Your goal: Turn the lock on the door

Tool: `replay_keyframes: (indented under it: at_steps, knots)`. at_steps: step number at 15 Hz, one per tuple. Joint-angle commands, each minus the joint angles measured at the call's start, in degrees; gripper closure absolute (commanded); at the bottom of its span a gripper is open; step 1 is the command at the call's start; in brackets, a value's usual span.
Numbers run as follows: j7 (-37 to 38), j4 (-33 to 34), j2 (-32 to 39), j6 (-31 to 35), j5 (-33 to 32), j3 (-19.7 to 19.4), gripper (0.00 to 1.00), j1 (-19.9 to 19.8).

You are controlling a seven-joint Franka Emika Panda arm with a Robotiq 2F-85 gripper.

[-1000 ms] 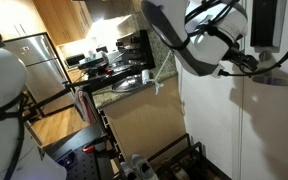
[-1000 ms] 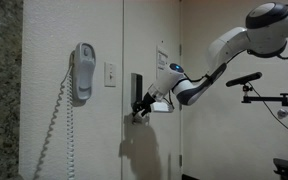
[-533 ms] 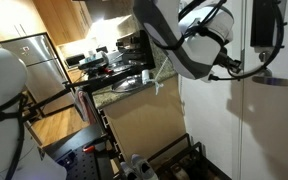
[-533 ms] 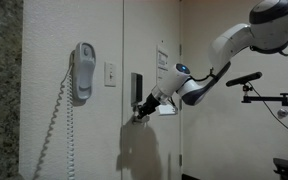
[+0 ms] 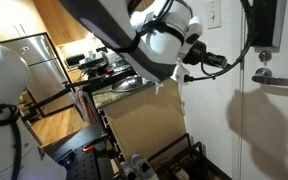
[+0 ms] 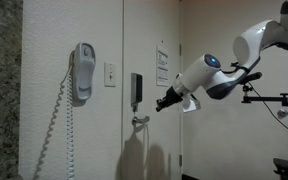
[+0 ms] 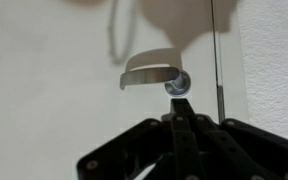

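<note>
In an exterior view, a corded wall phone (image 6: 81,72) hangs at the far left with a light switch (image 6: 110,73) just beside it. Next comes the door (image 6: 150,30), plain and white. The lock (image 6: 136,88), a tall black box, sits on the door near its left edge, directly above the silver lever handle (image 6: 140,120). A small sign (image 6: 162,67) is fixed higher up to the right.

The gripper (image 6: 163,102) hovers off the door surface, to the right of the lock and handle and touching neither. The white arm (image 6: 212,75) reaches back to the right, past a black stand (image 6: 267,98).

In the wrist view, the gripper (image 7: 180,112) has its fingers pressed together with nothing between them, pointing at the round base of the lever handle (image 7: 149,68).

In an exterior view, a steel refrigerator (image 5: 39,60) stands left, a tan counter panel (image 5: 134,118) is in the middle, and the lock (image 5: 267,25) is at the upper right, above the lever handle (image 5: 276,78).
</note>
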Motion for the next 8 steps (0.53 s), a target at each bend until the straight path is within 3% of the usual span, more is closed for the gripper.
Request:
replay_keyframes:
  at_steps: [1, 5, 6, 8]
  knots:
    - [0.70, -9.37, -2.10, -6.81, -3.32, 6.44, 1.00, -9.43]
    - [0.92, -15.97, -3.30, -12.14, -4.50, 9.94, 1.00, -15.25]
    - [0.92, -16.88, -3.51, -13.33, -4.17, 10.30, 0.74, -15.67]
    - [0.29, -17.89, -3.96, -14.03, -4.08, 10.39, 0.66, -16.19]
